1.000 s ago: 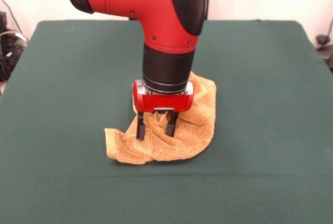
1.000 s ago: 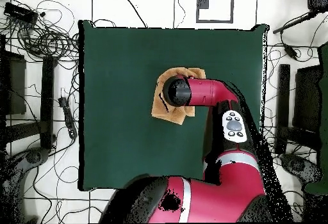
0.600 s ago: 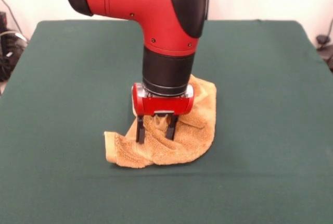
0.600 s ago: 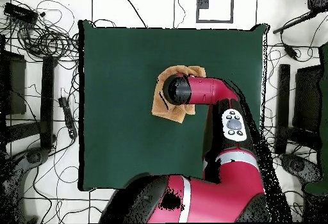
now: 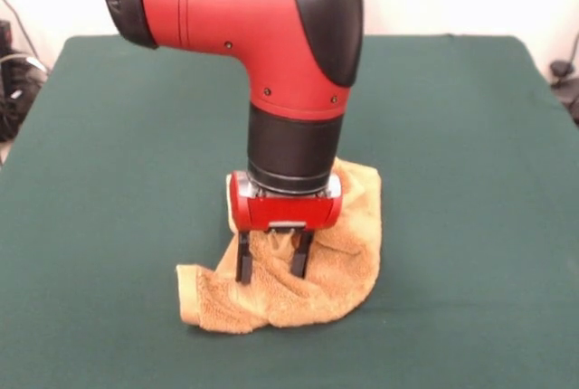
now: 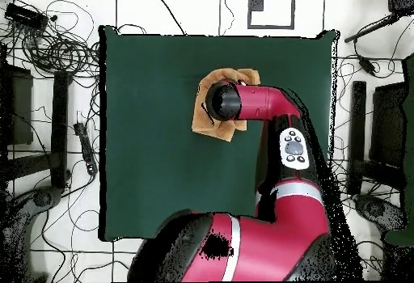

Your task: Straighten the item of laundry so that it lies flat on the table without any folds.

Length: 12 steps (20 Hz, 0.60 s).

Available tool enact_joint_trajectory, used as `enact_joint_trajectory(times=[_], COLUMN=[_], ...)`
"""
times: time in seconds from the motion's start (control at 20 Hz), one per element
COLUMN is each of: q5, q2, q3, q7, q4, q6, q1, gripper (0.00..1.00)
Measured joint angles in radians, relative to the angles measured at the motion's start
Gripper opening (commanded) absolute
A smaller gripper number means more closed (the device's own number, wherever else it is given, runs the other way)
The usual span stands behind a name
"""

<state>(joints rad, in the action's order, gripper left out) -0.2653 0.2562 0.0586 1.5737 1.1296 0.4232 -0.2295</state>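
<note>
End effector [image 5: 273, 262]: fingers apart, tips pressed into the towel, one raised fold between them.
Towel [image 5: 344, 267]: crumpled, lower centre of frame.
Worktop [image 5: 470, 136]: dark green, beneath towel.

Golden-orange towel [image 5: 336, 267] bunched on the dark green table [image 5: 470, 163].

The terry-cloth towel is seen crumpled rather than spread flat, with deep folds running across its middle. In the front view a rolled, thickened edge is turned up at its lower left corner, a rounded lobe is formed at the lower right, and a further part is carried up behind toward the far side. It is placed near the middle of the table, well apart from every edge. In the overhead view only a rough, uneven patch of the towel [image 6: 212, 126] is shown on the green cloth [image 6: 145, 134], the rest being hidden.
</note>
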Motion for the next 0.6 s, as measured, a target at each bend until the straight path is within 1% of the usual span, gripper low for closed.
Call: enact_joint_trajectory(times=[0.2, 0.6], q5=[0.0, 0.003], q2=[-0.016, -0.02], q3=[0.002, 0.003], q7=[0.0, 0.0], q4=[-0.04, -0.048], q6=[0.01, 0.01], q1=[0.002, 0.002], gripper=[1.0, 1.0])
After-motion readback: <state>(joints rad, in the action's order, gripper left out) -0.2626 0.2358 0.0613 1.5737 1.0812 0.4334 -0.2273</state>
